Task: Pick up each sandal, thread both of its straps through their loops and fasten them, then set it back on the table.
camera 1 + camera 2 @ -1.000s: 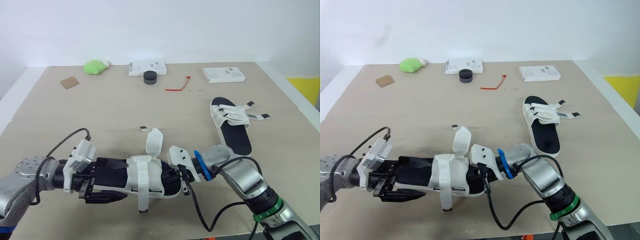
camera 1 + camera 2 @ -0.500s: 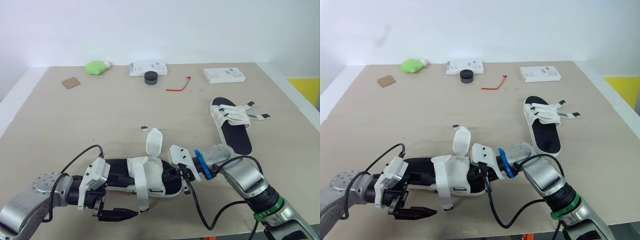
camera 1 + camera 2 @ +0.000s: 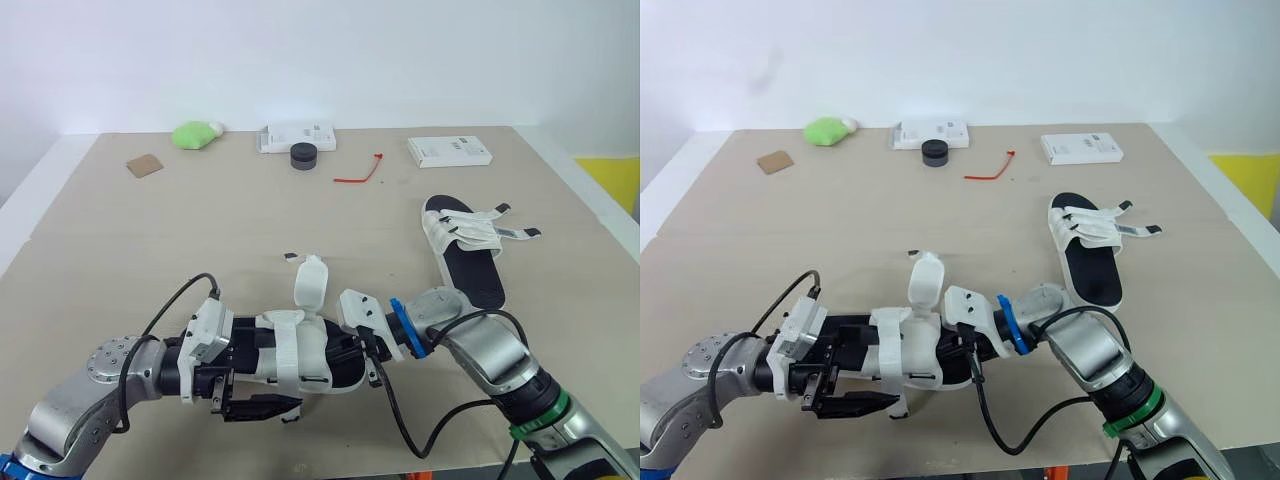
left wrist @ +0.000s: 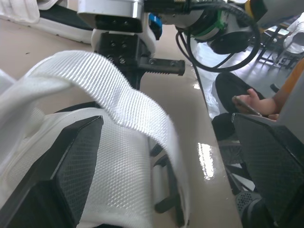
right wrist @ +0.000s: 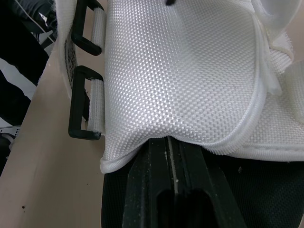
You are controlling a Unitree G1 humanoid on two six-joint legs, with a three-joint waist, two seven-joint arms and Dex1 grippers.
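Observation:
The near sandal (image 3: 300,352), black-soled with white straps, lies at the front middle of the table (image 3: 200,240). One strap flap (image 3: 310,283) stands upright. A woven strap (image 4: 118,95) runs over its side between the wide-apart fingers (image 4: 71,166) of my open left gripper (image 3: 280,406), which sits at the sandal's near edge. My right gripper (image 3: 360,352) is shut on the sandal's right end; its wrist view has two black loops (image 5: 80,104) beside the white upper. The second sandal (image 3: 465,250) lies at the right with its straps across it.
Along the far edge lie a green lump (image 3: 195,133), a white box (image 3: 295,137), a black cap (image 3: 302,155), a red tie (image 3: 357,172) and another white box (image 3: 448,150). A brown card (image 3: 143,165) lies far left. A person's hand (image 4: 247,99) is beyond the table.
My left gripper moved right along the sandal to the strap. The sandal has not moved.

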